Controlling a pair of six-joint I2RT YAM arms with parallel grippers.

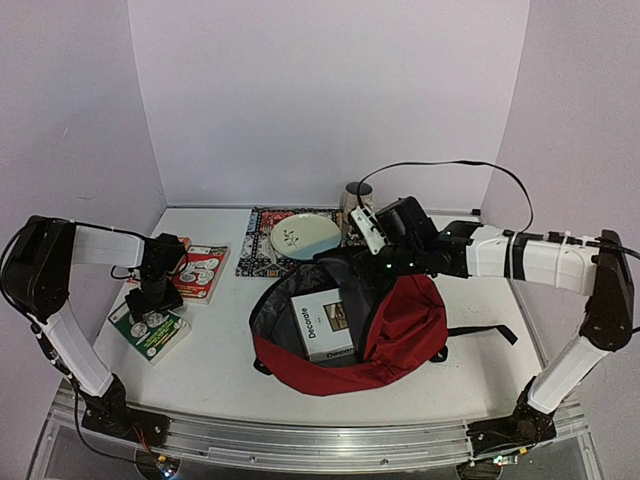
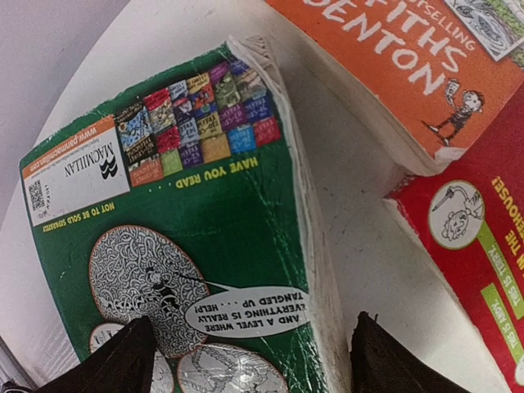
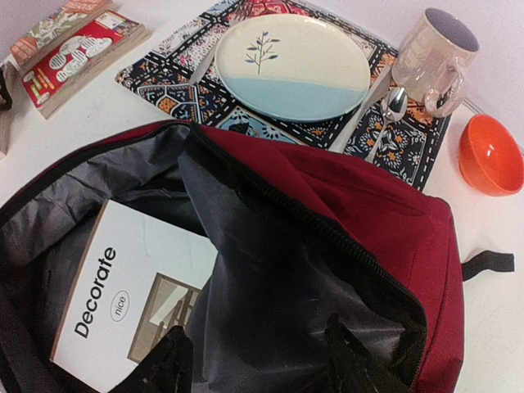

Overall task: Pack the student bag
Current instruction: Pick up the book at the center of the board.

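The student bag (image 1: 405,335) lies unzipped in the middle of the table, dark red with a grey lining (image 3: 270,270). A white "Decorate" book (image 3: 123,282) lies inside it. My right gripper (image 3: 258,364) hovers over the bag's mouth, jaws apart, with only loose lining between the fingers. At the left, my left gripper (image 2: 254,360) hangs open just above a green puzzle book (image 2: 205,213). One fingertip (image 2: 123,360) is over its cover, and the other is over the table beside its page edge.
An orange book (image 2: 393,57) and a red book (image 2: 467,237) lie beside the green one. Behind the bag, a patterned placemat (image 3: 164,78) carries a plate (image 3: 295,65), spoon (image 3: 389,115) and mug (image 3: 434,49). An orange bowl (image 3: 490,155) sits to the right.
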